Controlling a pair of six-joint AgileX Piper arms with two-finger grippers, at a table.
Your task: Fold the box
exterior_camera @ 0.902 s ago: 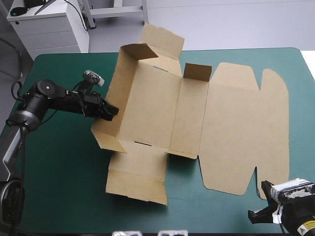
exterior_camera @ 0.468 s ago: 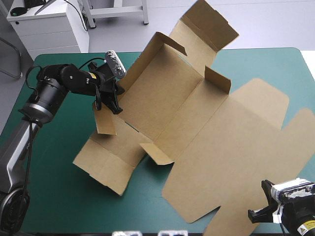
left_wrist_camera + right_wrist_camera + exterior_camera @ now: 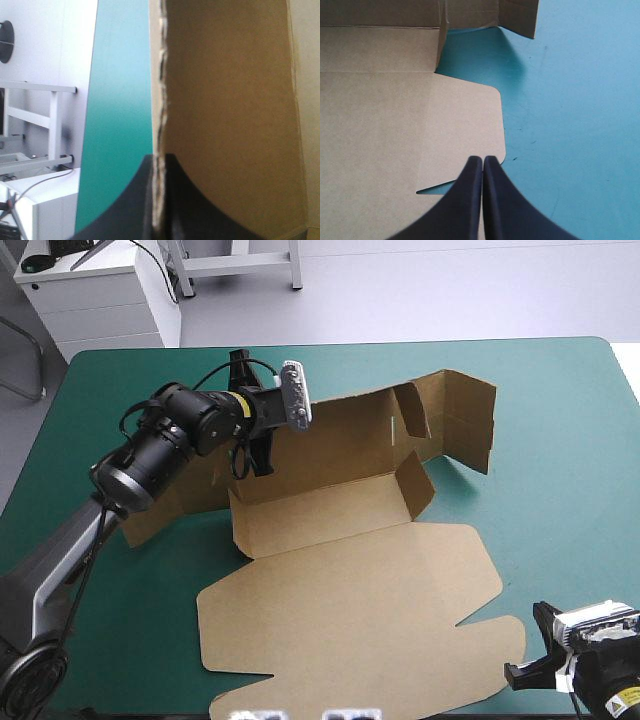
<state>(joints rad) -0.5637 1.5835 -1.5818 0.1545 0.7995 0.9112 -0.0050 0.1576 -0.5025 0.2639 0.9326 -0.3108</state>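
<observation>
The left gripper (image 3: 252,455), pinched shut on a wall of the box (image 3: 330,505), has swung the sheet round. It now lies mid-frame on the bench (image 3: 560,440), its lid (image 3: 350,610) at lower centre, probably reachable for the right gripper (image 3: 522,668), which is closed and empty at lower right.

Table (image 3: 560,440) with teal-green cover filling most of high view, rounded far corners showing. Pale grey floor (image 3: 450,290) stretching beyond far edge, light falling evenly, shadows staying soft. White drawer cabinet (image 3: 105,300) standing past far-left corner, dark items lying on top. White metal frame (image 3: 235,265) standing just beside cabinet, legs resting on floor.
</observation>
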